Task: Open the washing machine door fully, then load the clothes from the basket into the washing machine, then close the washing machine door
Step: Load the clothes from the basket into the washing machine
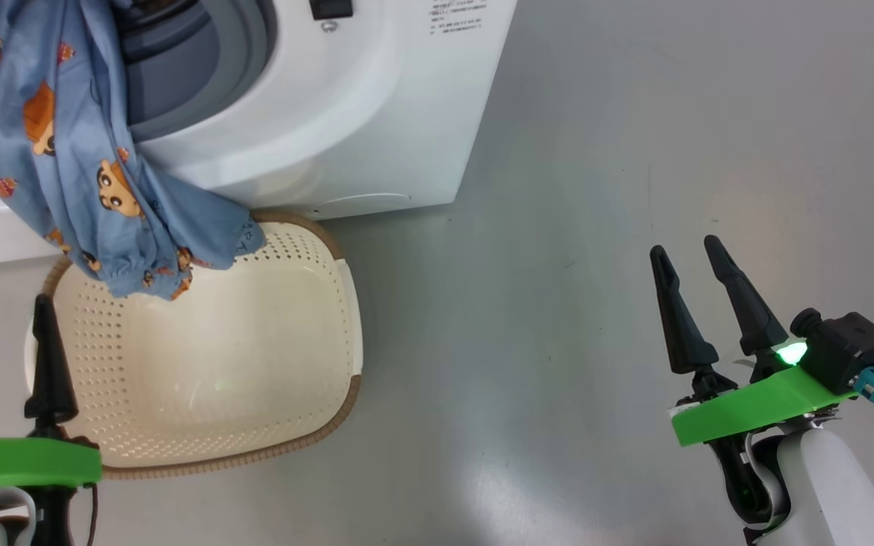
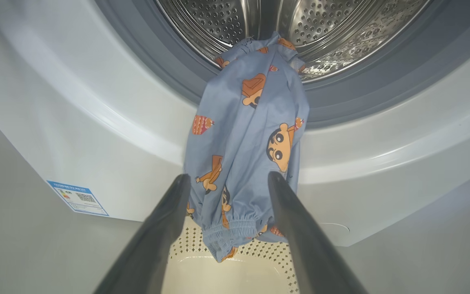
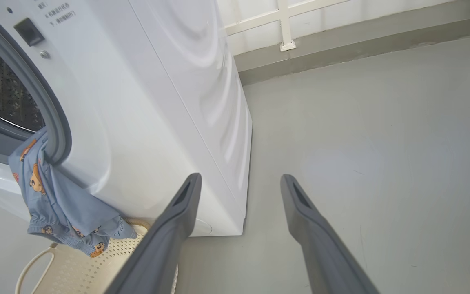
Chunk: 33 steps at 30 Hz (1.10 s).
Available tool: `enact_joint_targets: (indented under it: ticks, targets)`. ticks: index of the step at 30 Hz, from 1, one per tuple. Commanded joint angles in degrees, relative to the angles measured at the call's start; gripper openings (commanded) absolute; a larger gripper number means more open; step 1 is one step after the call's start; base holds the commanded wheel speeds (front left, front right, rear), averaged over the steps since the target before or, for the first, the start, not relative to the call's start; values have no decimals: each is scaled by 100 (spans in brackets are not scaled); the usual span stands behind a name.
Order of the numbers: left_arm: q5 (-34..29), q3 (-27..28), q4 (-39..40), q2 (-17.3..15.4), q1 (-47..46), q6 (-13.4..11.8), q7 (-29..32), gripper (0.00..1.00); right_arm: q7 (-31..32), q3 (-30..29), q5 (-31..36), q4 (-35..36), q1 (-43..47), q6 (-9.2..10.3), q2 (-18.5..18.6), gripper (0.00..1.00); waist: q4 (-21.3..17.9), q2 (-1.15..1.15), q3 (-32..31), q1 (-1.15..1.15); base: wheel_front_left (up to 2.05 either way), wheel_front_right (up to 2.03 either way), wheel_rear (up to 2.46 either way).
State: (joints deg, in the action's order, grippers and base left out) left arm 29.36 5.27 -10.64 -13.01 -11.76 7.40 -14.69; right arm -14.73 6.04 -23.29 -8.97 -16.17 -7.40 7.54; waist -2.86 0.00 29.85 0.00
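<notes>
Ahead of the left gripper point(image 1: 11, 309), spread and empty, the clothes point(image 1: 80, 152) are draped from the washer point(image 1: 376, 114) mouth over the basket point(image 1: 217, 364); the right gripper point(image 1: 686, 247) is held spread over floor point(image 1: 558, 227), well aside

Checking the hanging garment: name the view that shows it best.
Left wrist view: the garment hangs front-on from the drum down over the basket. The head view cuts off its top; the right wrist view catches it side-on, smaller.
</notes>
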Motion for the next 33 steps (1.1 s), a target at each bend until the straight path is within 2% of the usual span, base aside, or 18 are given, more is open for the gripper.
enact_joint_targets:
  ticks: [1,8,18,25,33]
  targets:
    - [-44,197,98,-132,69,9,-30,100,-27,86,36,134,141,-9,14,100,-4,0,16,0,0,0,0]
    - [74,-81,-343,-185,-75,9,-30,100,-27,115,44,135,79,-9,-16,100,-65,0,89,0,0,0,0]
    - [556,-880,-1874,-244,-1004,9,-30,100,-27,144,64,146,-34,-9,-111,100,-140,0,287,0,0,0,0]
    - [923,-1459,-2670,-454,-1736,9,-30,100,-27,185,77,178,-145,-9,-161,100,-268,0,487,0,0,0,0]
    - [1399,-1795,-3596,-800,-2361,9,-30,100,-27,284,76,175,-207,-9,-231,100,-478,0,632,0,0,0,0]
